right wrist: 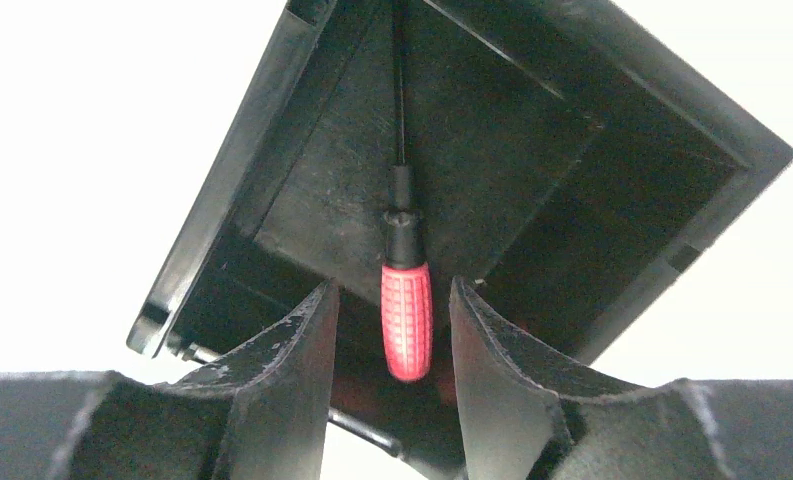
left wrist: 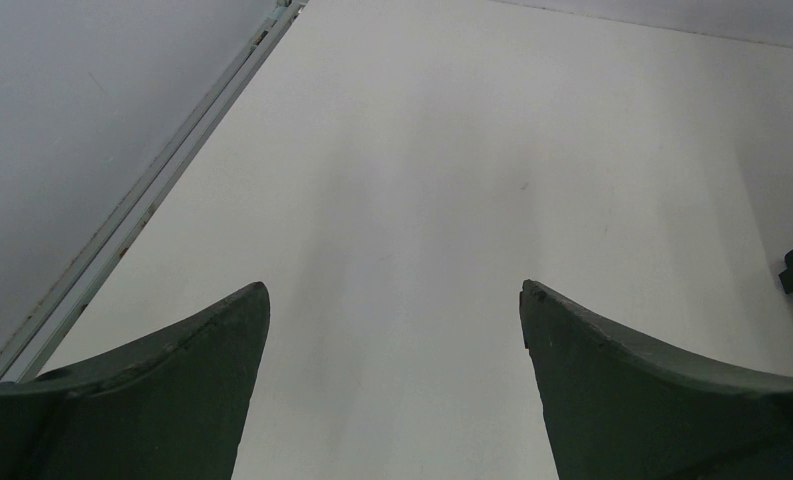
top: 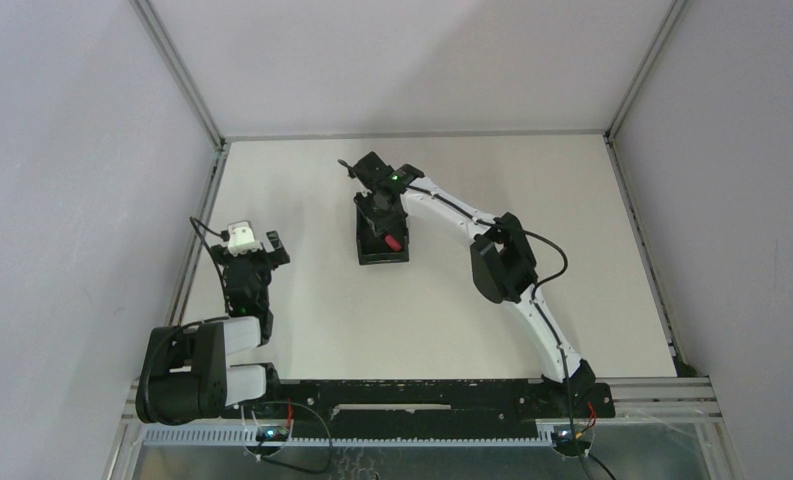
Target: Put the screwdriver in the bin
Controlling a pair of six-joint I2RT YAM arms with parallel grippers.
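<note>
The screwdriver, with its red ribbed handle and thin dark shaft, lies inside the black bin, shaft pointing toward the far corner. My right gripper hangs just over the bin and is open. Its fingers flank the handle with a gap on each side, touching nothing. In the top view the bin sits at mid-table with the red handle showing inside it, and the right gripper is above its far half. My left gripper is open over bare table at the left.
The left wall's metal rail runs along the table edge near the left arm. The right arm's elbow stands to the right of the bin. White tabletop surrounds the bin.
</note>
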